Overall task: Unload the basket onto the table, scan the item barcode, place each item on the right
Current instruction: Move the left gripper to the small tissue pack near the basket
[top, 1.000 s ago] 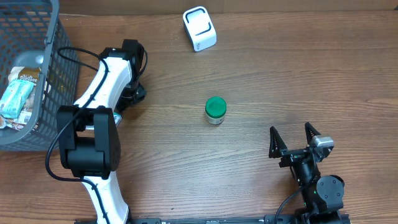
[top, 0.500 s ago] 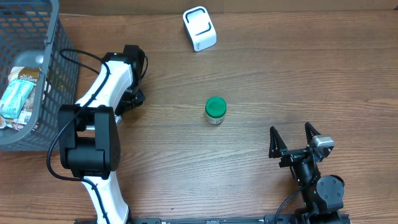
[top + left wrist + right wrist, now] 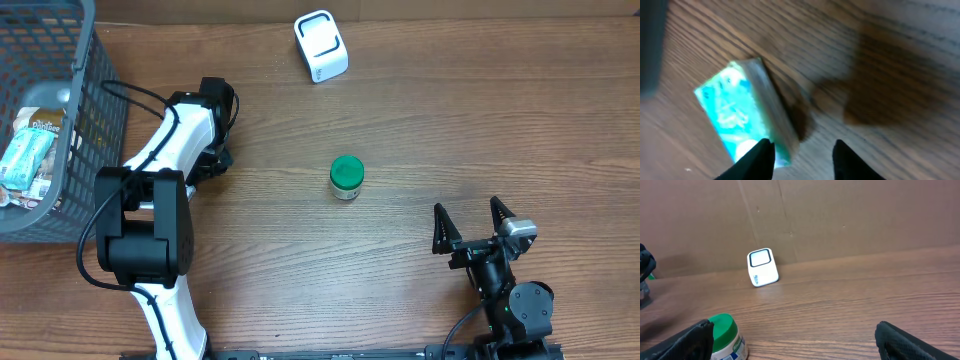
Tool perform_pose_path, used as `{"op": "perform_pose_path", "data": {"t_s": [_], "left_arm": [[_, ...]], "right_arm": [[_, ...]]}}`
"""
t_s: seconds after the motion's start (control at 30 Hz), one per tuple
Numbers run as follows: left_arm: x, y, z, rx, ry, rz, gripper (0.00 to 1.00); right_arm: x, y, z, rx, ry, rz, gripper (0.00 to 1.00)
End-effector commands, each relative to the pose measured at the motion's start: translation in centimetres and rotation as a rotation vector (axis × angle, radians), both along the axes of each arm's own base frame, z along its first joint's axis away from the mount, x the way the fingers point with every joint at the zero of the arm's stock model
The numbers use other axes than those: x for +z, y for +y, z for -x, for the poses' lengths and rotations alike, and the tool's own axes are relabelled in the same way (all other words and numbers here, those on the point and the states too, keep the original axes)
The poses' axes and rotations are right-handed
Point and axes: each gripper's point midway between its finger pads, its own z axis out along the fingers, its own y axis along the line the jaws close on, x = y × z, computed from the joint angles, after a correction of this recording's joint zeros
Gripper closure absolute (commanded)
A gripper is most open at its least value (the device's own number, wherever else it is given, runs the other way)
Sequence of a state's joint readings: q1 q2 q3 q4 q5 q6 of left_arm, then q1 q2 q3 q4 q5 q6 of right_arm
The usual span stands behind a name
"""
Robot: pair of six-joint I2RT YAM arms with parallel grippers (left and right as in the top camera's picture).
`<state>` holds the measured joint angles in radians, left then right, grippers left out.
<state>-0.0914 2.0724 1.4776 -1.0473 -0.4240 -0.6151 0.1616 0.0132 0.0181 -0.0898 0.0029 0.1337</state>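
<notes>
Left gripper (image 3: 802, 159) hangs part-open over the teal box (image 3: 742, 112) lying flat on the table (image 3: 900, 45), box end just inside one finger, not clamped. You're at pick-up: centre, lower & close, then carry to scanner (image 3: 321, 45); right gripper (image 3: 467, 208) idle, wide open
</notes>
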Motion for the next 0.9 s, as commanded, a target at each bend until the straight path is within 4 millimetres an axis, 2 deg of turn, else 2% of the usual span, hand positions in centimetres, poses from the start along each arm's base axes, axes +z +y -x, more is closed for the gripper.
{"op": "perform_pose_path", "data": {"t_s": [0.0,0.33,0.5,0.67,0.87], "left_arm": [[1.6,1.8,-0.8,-0.106,0.027,-0.110,0.59],[1.4,1.8,-0.1,-0.027,0.017,-0.100,0.59],[1.4,1.8,0.0,-0.006,0.011,-0.100,0.63],[0.5,1.9,0.4,0.011,0.006,-0.107,0.64],[-1.3,2.1,1.2,0.009,0.007,-0.117,0.71]], "right_arm": [[-0.3,0.1,0.0,0.003,0.003,0.000,0.00],[-0.3,0.1,0.0,0.003,0.003,0.000,0.00],[-0.3,0.1,0.0,0.003,0.003,0.000,0.00],[-0.3,0.1,0.0,0.003,0.003,0.000,0.00],[-0.3,0.1,0.0,0.003,0.003,0.000,0.00]]}}
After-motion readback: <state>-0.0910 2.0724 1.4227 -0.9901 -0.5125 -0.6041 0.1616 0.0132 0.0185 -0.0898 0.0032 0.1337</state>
